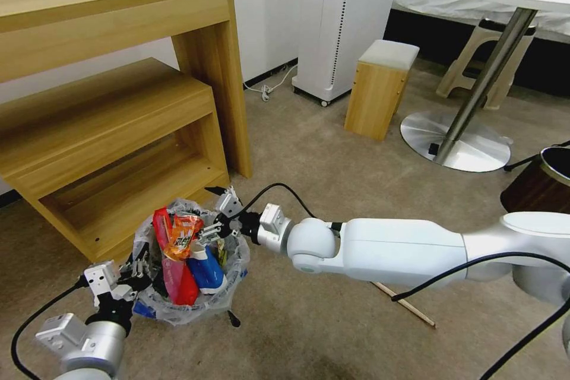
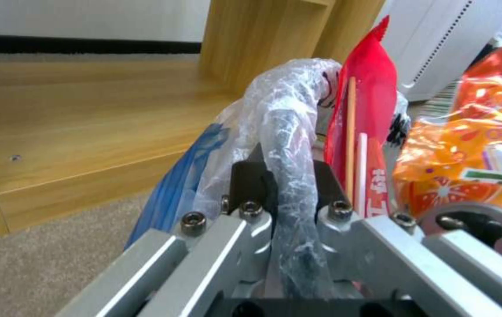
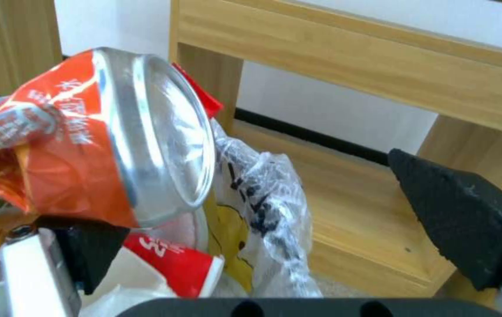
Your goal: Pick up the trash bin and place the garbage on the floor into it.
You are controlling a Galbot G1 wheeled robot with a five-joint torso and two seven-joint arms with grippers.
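The trash bin point(image 1: 178, 309) sits low in front of the wooden shelf, its clear printed bag point(image 3: 262, 202) stuffed with garbage. A crushed orange can, a red packet point(image 1: 178, 285) and a blue-white carton point(image 1: 208, 267) stick out of it. My left gripper point(image 1: 133, 270) is shut on the bag-covered rim point(image 2: 289, 145). My right gripper point(image 1: 221, 214) hangs open over the bin's far side. Its black pads point(image 3: 456, 220) stand wide apart, with the orange can point(image 3: 69, 145) lying against one of them. A red paper cup point(image 3: 169, 259) lies below. A wooden stick point(image 1: 409, 307) lies on the beige floor point(image 1: 332, 178) under my right arm.
The wooden shelf unit point(image 1: 119, 130) stands close behind the bin. A small wooden stool point(image 1: 380, 89), a white appliance point(image 1: 344, 18) and a round table's metal base point(image 1: 457, 142) are farther back. A brown bin point(image 1: 540, 184) is at the right edge. Open carpet lies in front.
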